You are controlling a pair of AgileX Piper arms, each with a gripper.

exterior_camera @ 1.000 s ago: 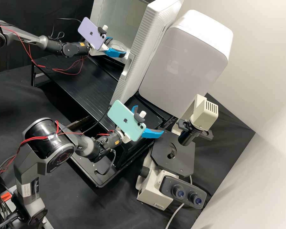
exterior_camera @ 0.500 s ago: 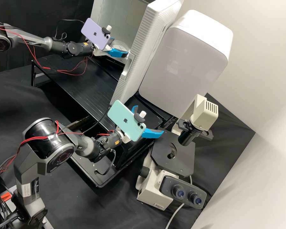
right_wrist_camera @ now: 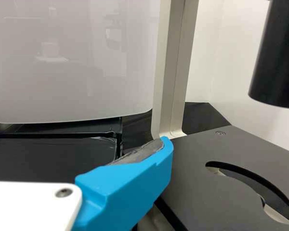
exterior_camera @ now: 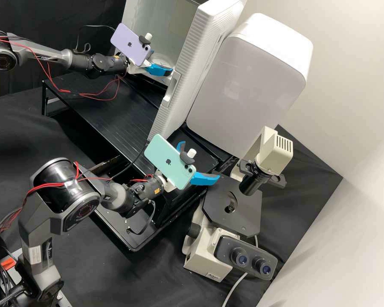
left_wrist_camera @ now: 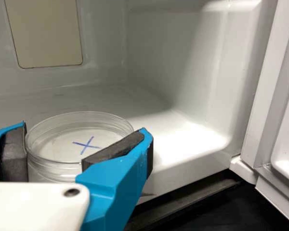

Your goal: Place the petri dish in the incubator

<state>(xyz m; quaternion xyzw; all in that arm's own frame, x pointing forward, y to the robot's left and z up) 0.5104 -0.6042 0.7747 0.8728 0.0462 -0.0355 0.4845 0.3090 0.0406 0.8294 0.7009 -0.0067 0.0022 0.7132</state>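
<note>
Left wrist view: the left gripper [left_wrist_camera: 82, 137] is clamped on a clear petri dish [left_wrist_camera: 79, 144], with dark pads [left_wrist_camera: 113, 150] against its side wall on both sides. The dish carries a blue cross [left_wrist_camera: 86, 144]. It is at the front lip of the white incubator [left_wrist_camera: 183, 72] chamber, just over the floor. Cannot tell whether it rests there or is held just above. The incubator door [exterior_camera: 196, 64] stands open to the right.

High view: the left gripper is at the chamber mouth, at the far end of the black shelf [exterior_camera: 115, 115]. The right gripper [exterior_camera: 205, 172] is on the near side with its fingers spread and nothing between them. It is just left of the microscope [exterior_camera: 230, 238], beside the microscope's black stage [right_wrist_camera: 231, 163].
</note>
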